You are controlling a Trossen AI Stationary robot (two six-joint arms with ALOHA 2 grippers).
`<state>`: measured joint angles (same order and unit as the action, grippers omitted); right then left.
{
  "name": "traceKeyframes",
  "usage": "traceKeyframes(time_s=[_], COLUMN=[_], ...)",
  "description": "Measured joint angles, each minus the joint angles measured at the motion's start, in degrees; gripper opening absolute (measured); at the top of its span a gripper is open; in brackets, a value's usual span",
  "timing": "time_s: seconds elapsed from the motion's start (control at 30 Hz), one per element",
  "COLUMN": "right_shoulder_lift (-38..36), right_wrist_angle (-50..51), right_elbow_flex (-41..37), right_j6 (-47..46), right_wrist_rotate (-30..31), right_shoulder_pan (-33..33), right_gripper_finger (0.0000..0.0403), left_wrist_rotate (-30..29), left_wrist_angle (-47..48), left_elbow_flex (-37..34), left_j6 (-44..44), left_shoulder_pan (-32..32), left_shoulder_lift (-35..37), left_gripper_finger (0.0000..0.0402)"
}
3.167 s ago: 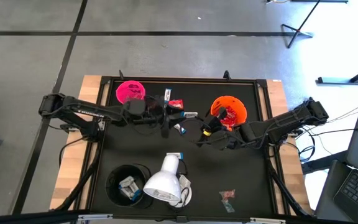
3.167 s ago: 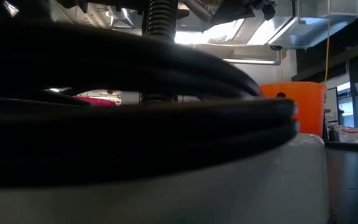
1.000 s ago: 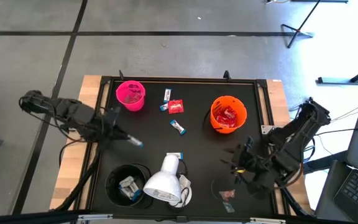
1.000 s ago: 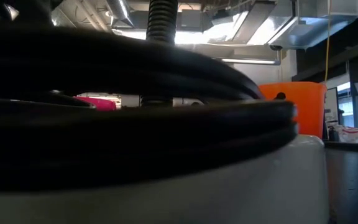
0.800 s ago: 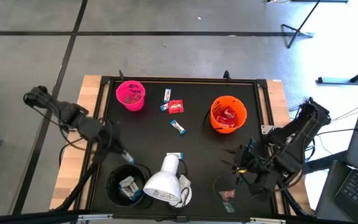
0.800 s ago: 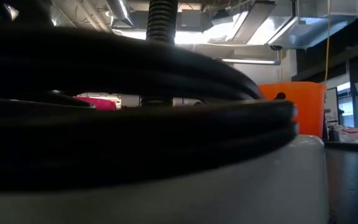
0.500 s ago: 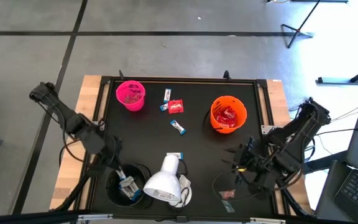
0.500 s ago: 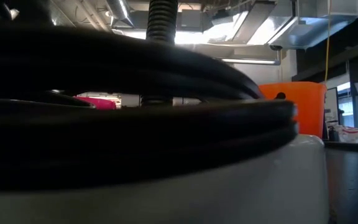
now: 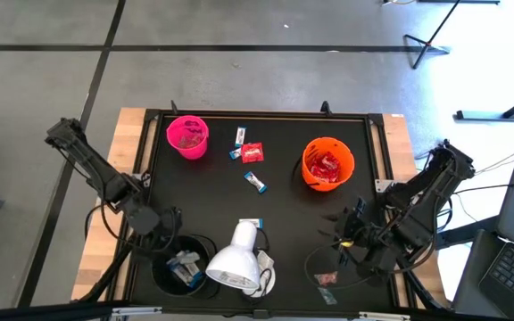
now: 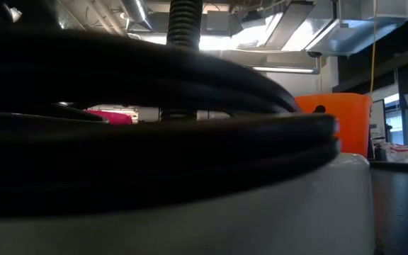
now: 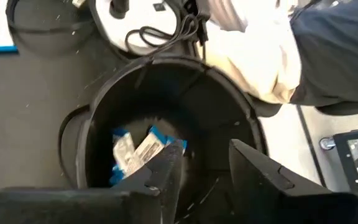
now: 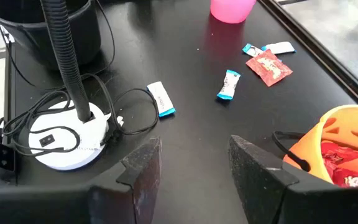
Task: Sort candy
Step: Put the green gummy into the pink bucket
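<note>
My left gripper (image 9: 169,242) (image 11: 204,149) hangs open over the black cup (image 9: 184,263) at the near left, fingertips above its rim with nothing between them. Inside the cup lie white-and-blue wrapped bars (image 11: 143,148). Loose candy lies on the black mat: a red packet (image 9: 252,152) (image 12: 268,65), slim bars (image 9: 240,135) (image 9: 256,181) (image 12: 230,84), and another bar (image 9: 251,223) (image 12: 161,98) by the lamp. My right gripper (image 9: 339,241) (image 12: 194,144) waits open at the near right, above a red packet (image 9: 327,279).
A pink cup (image 9: 187,136) stands at the far left and an orange cup (image 9: 327,164) with red packets at the far right. A white lamp head (image 9: 235,263) sits beside the black cup. Its round base and cable (image 12: 67,137) block the low view.
My left gripper has swung toward the table's near edge and down, from the left middle of the mat to above the black cup, tipping downward. The white-and-blue bar that showed at its fingertips no longer shows there. My right arm has kept still.
</note>
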<state>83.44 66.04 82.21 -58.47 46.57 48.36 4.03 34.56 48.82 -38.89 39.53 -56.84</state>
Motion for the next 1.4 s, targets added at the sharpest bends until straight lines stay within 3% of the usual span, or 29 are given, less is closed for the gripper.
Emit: traceKeyframes(time_s=[0.27, 0.7, 1.03, 1.4], right_shoulder_lift=[0.00, 0.00, 0.00, 0.02], right_wrist_angle=[-0.02, -0.07, -0.53, -6.52], right_elbow_flex=[0.00, 0.00, -1.31, -8.04], right_j6=[-0.22, -0.22, -0.20, -0.42], right_wrist_rotate=[-0.72, -0.75, -0.52, -2.65], right_shoulder_pan=[0.00, 0.00, 0.00, 0.00], right_gripper_finger=[0.0184, 0.0184, 0.0184, 0.0184], left_wrist_rotate=[-1.83, -16.47, -26.42, -27.34], left_wrist_angle=[-2.29, -1.06, 2.73, 0.32], left_elbow_flex=[0.02, 0.02, 0.04, -0.64], left_j6=[1.37, 14.56, 21.46, 25.71], left_shoulder_pan=[-0.03, -0.05, -4.25, -10.05], left_shoulder_lift=[2.37, 7.42, 15.47, 18.34], left_gripper_finger=[0.0126, 0.0126, 0.0126, 0.0126])
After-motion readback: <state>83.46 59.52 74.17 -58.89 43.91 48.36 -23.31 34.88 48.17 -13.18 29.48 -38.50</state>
